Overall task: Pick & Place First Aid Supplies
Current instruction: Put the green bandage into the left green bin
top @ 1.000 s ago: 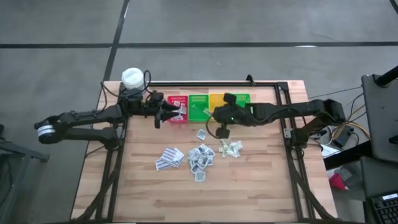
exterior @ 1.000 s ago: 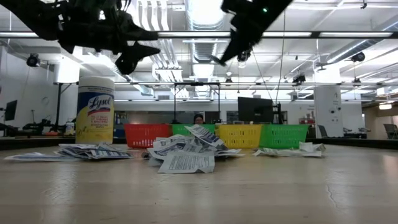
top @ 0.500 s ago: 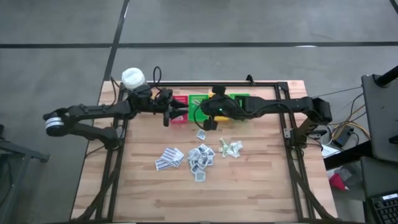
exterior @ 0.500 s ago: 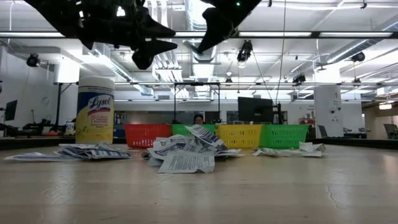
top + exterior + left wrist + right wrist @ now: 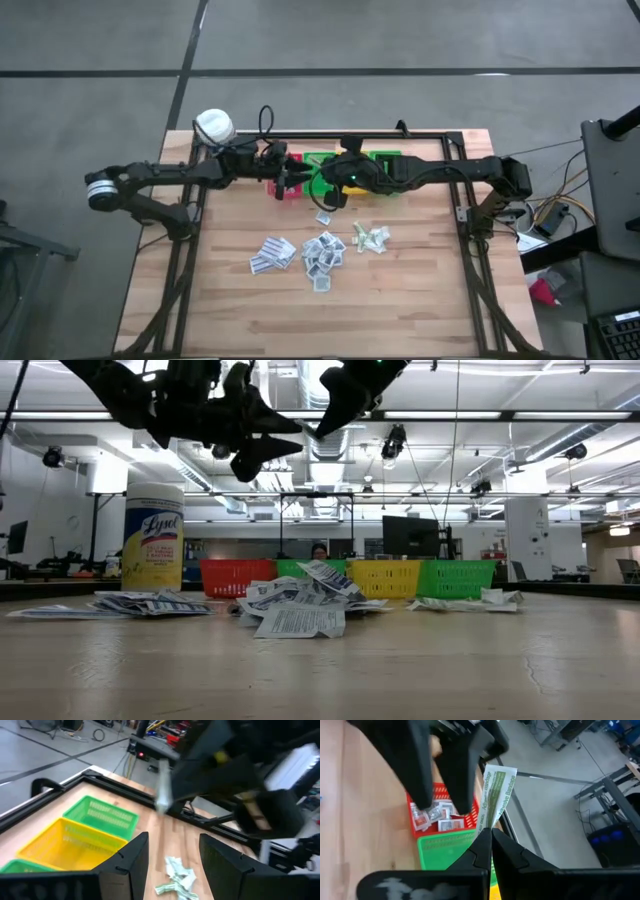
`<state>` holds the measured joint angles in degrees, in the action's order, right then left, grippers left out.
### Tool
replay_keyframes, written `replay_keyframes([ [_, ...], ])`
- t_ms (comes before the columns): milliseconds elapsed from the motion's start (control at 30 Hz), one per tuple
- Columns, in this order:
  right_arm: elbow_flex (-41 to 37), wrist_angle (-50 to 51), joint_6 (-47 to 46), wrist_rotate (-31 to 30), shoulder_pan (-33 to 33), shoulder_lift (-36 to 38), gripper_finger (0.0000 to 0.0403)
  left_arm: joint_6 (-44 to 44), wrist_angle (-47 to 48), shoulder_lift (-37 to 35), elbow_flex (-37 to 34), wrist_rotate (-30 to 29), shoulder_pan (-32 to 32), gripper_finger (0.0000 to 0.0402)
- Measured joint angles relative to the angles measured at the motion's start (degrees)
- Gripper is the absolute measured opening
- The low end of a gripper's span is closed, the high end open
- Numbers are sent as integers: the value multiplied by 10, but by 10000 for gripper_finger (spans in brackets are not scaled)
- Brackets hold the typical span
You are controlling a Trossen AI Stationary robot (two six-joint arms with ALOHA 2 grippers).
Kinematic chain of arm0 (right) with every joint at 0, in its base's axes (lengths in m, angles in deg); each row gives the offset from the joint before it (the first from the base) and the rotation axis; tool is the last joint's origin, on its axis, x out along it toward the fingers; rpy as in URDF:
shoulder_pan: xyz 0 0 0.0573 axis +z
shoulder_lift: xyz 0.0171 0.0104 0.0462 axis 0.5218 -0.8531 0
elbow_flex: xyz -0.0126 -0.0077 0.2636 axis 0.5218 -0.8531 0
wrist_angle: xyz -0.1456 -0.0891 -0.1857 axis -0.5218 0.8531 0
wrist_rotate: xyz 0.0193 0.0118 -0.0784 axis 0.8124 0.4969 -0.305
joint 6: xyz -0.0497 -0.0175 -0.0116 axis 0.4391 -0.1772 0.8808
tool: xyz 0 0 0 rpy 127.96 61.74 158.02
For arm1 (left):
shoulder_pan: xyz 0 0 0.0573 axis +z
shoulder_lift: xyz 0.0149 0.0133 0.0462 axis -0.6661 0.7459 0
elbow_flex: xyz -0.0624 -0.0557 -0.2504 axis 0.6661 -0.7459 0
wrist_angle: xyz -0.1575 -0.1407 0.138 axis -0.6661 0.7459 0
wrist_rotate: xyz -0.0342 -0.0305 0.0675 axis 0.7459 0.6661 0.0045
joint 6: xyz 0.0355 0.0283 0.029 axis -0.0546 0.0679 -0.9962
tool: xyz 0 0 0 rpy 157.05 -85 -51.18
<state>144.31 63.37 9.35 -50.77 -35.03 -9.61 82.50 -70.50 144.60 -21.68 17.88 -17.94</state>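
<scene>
My right gripper [image 5: 490, 831] hangs over the bins at the table's far edge, shut on a white packet with green print [image 5: 496, 790]. This packet also shows in the left wrist view [image 5: 163, 790]. My left gripper [image 5: 172, 862] is open and points level toward it from the table's left, above the red bin [image 5: 445, 822], which holds several sachets. More first aid supplies lie in loose piles on the table's middle [image 5: 323, 252], [image 5: 273, 253], [image 5: 370, 238]. In the low view both grippers hang high above the table, the left [image 5: 262, 448] and the right [image 5: 322, 422]. My right gripper pinches one end of the green-printed packet [image 5: 489, 822] between its two fingertips. The fingers come from the table's right, slanting down. The packet sticks out beyond the fingertips, lifted clear, above the red and green bins.
Red, green [image 5: 318, 172], yellow [image 5: 65, 845] and green [image 5: 102, 815] bins stand in a row at the far edge. A white-capped yellow canister [image 5: 153, 537] stands at the far left corner. A black frame rail [image 5: 430, 135] runs along the far edge. Bare wood lies toward the near edge.
My left gripper has travelled toward the table's right along the far edge, staying open, to just beside the right gripper. My right gripper has risen and gone toward the far left with the packet, staying over the bins.
</scene>
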Motion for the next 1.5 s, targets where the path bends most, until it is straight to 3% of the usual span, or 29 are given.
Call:
replay_keyframes([
  [800, -1, 7, -4, 1, 13, 0, 8, 23, -15, 10, 22, -52, 2, 163],
  [967, -1, 5, -5, 1, 15, 0, 8, 24, -14, 10, 30, -51, 2, 122],
  [1167, -1, 3, -6, 1, 15, 0, 8, 19, -15, 10, 40, -33, 2, 17],
  [1500, -1, 2, -12, 1, 15, 0, 8, 15, -14, 10, 41, -24, 2, 0],
])
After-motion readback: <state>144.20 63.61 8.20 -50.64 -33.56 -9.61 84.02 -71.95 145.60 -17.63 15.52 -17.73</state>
